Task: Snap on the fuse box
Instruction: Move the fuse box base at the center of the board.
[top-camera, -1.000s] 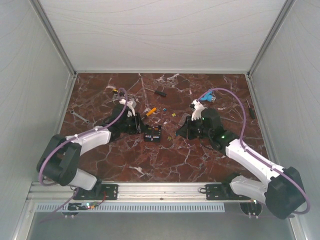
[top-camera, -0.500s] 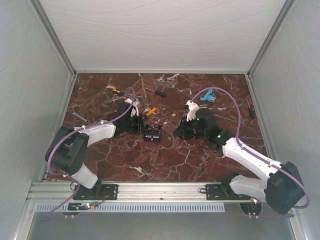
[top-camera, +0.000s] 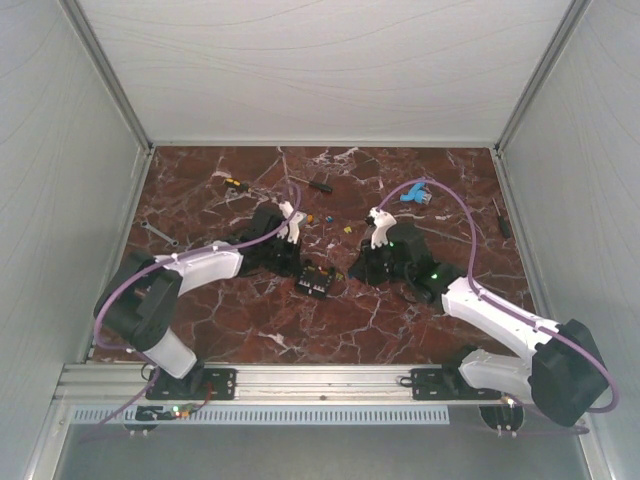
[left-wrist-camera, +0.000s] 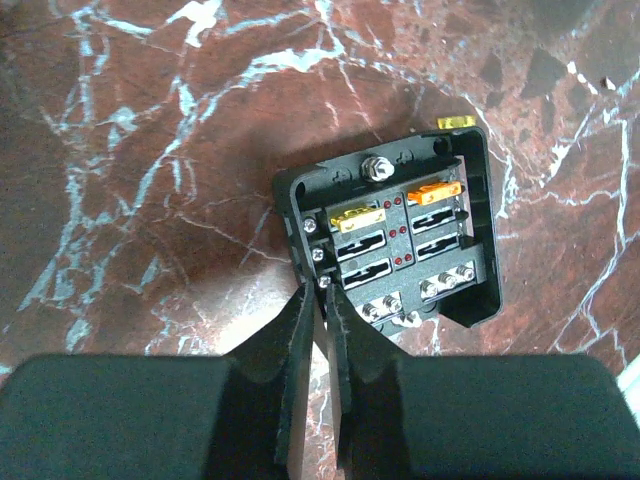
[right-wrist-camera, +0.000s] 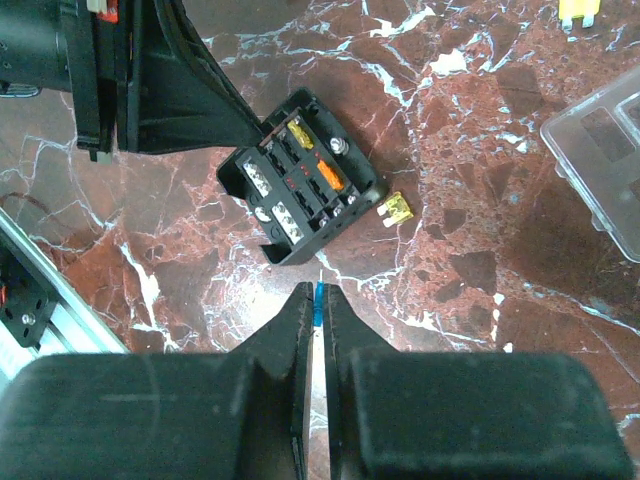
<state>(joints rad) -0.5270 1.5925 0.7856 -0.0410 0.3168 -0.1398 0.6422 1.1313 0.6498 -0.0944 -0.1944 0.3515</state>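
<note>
The fuse box (top-camera: 316, 279) is lying open on the bench (top-camera: 250, 330) between the two arms, turned at an angle, with a yellow and an orange fuse seated and several slots looking empty. The left fingers (left-wrist-camera: 298, 340) are sitting almost together, only a slit between them, and seem to be pinching the thin wall at the box's near corner, apparently to steady it. The right fingers (right-wrist-camera: 300, 330) are pressing together on a thin blue fuse (right-wrist-camera: 318, 296), hovering just short of the box. A loose yellow fuse (right-wrist-camera: 398, 207) is lying beside the box, and the clear lid (right-wrist-camera: 600, 140) is resting well apart. The step in hand looks like loading fuses. Next, the right arm is likely needing to line the blue fuse up over an empty slot and press straight down.
</note>
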